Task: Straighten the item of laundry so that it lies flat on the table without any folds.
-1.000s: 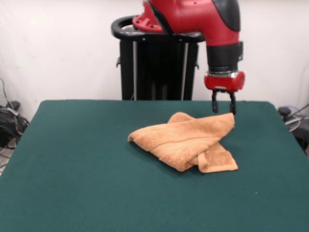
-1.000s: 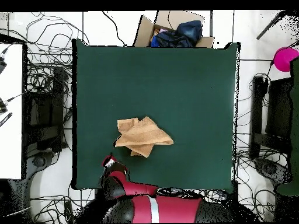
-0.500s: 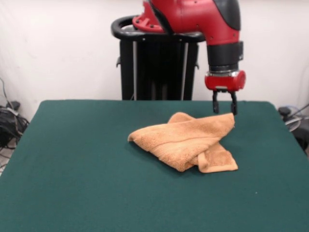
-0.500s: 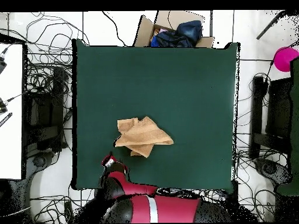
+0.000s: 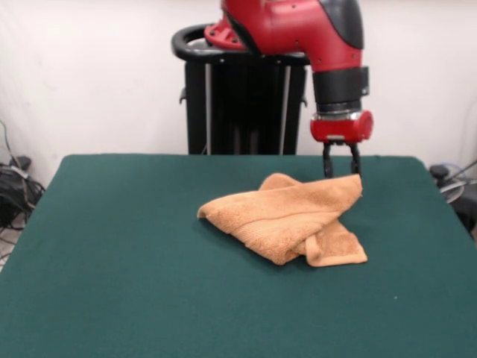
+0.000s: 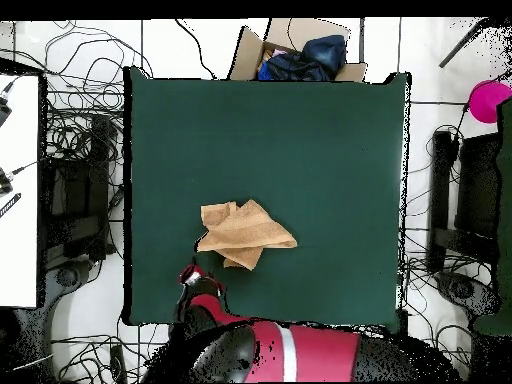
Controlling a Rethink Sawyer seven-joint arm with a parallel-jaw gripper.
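Just behind the towel (image 5: 287, 216) hangs your gripper (image 5: 337, 173), jaws apart, empty. Nearest grab pt: raised far corner, bench-side toward the pedestal.

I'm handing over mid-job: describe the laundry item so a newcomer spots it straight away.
Find the wide dark green table in front of the black pedestal. Near its middle, toward the robot's side, lies a crumpled orange-tan towel, folded over itself. It is the only thing on the green top, with the open hand hanging just behind its raised corner.

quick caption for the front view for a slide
Sawyer's open tool hovers just behind the crumpled orange towel on the green table.
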